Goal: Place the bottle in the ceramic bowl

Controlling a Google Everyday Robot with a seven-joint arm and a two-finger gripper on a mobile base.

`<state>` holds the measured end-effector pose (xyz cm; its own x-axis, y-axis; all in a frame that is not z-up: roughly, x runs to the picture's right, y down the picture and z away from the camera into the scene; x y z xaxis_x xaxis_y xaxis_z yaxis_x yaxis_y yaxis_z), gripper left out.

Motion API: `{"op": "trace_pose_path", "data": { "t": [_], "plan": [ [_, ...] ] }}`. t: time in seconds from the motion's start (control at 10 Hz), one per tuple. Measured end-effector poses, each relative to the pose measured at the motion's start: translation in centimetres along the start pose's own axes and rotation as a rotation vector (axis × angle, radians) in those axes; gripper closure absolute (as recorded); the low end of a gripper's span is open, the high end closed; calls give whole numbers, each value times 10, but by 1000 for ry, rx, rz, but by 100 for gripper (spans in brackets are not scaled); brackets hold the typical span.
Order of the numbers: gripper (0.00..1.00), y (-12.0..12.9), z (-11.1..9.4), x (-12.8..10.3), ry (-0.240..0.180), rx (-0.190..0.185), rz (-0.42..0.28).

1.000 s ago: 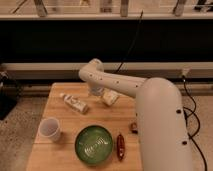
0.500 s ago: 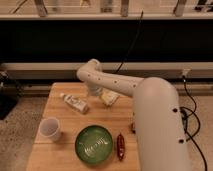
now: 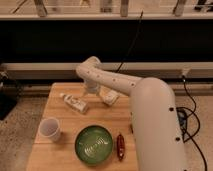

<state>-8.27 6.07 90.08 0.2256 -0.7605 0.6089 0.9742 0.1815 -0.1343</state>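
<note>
My end effector point(image 3: 92, 92), open, hovers near the surface's point(image 3: 55, 157) far edge beside the lying bottle point(image 3: 75, 103), which an off-centre grasp could roll.

Tool point(image 3: 92, 91) at table point(image 3: 107, 120) rear; bottle point(image 3: 75, 103) left, packet point(image 3: 109, 96) right; bowl point(image 3: 94, 144) unobstructed above.

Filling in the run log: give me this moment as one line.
end effector: over rear of table, beside bottle | bottle: lying on table | ceramic bowl: front centre, no bottle inside | task: not done
</note>
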Motion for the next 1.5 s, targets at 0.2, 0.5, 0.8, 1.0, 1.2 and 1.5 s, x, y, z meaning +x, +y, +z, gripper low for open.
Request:
{"op": "trace_pose_path", "data": {
  "t": [0.2, 0.5, 0.8, 1.0, 1.2, 1.5],
  "plan": [
    [20, -41, -1, -5, -26, 51, -152],
    [20, -85, -2, -16, -52, 102, -373],
    [20, -109, 2, -29, -61, 114, -527],
    [20, -106, 7, -29, -53, 100, -550],
    [20, -104, 13, -29, -41, 86, -585],
    [20, -103, 23, -32, -50, 76, -633]
  ]
}}
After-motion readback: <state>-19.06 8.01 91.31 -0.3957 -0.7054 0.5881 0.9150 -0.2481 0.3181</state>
